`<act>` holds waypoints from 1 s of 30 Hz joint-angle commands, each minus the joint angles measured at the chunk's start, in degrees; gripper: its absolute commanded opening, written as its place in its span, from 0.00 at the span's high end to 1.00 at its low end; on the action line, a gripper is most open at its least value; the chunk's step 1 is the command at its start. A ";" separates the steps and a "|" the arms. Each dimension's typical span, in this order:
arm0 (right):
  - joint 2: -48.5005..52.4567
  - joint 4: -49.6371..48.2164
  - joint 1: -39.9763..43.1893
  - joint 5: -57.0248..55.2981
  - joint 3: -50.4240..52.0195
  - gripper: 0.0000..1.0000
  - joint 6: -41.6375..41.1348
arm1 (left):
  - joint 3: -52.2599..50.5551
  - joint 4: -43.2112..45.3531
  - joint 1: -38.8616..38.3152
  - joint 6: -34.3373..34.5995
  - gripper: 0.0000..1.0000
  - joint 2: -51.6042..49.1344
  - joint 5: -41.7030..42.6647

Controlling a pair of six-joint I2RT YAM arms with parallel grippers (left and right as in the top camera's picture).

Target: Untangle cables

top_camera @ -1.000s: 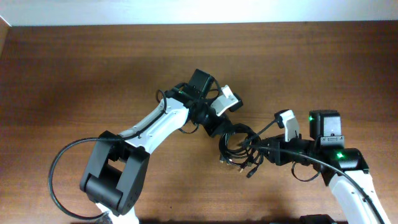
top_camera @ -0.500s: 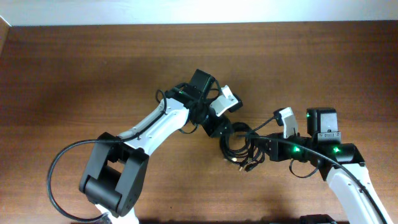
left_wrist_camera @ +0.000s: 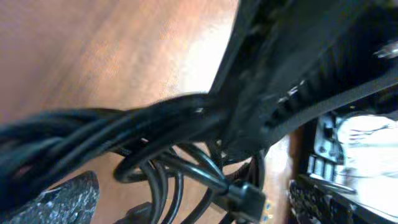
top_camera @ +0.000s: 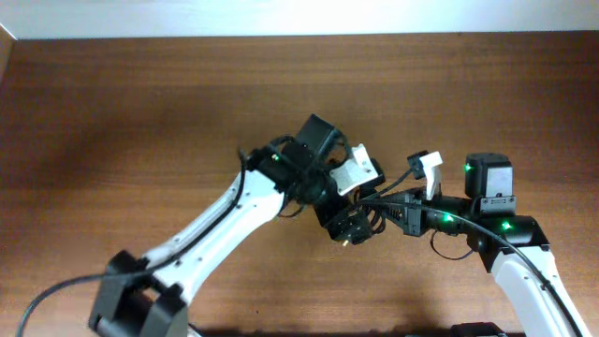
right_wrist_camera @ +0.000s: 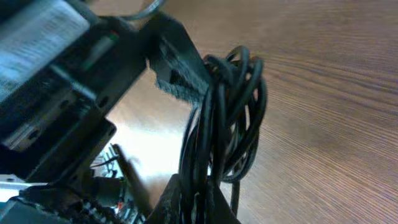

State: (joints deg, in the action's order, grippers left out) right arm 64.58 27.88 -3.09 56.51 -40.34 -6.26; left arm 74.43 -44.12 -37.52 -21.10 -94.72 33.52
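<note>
Black, thin and limp, the cables form one light, springy bundle directly between the left pincer and right pincer, only the right clenched on it, so a single outer loop beside either pincer should suit regripping.

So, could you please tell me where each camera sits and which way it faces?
Overhead: fixed above, looking down at the table; left arm and right arm show, left gripper and right gripper meeting at the cables.
Left wrist: on the left arm, facing the cables; own finger bottom left.
Right wrist: on the right arm, facing the left gripper; own fingers at bottom.
Shared: all three show the cables.
</note>
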 commanded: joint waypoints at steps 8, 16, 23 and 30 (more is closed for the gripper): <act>-0.90 -3.48 1.40 22.73 -1.05 0.96 6.73 | 0.52 -0.15 -2.82 0.85 0.16 15.37 -2.32; -0.87 -5.84 4.79 32.41 -1.05 0.96 6.88 | 0.50 -12.33 -2.84 3.93 0.71 27.89 -4.59; -0.90 -5.79 4.79 32.44 -1.05 0.96 6.23 | 0.50 -6.84 -3.26 26.69 1.00 13.57 -2.82; -0.90 -5.64 4.79 32.41 -1.05 0.96 6.25 | 0.52 -5.44 -3.08 28.00 0.65 12.13 -2.67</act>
State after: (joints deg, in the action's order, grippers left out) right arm 64.58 22.35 1.43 85.41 -40.34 -0.23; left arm 74.70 -49.84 -40.56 6.33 -83.05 30.50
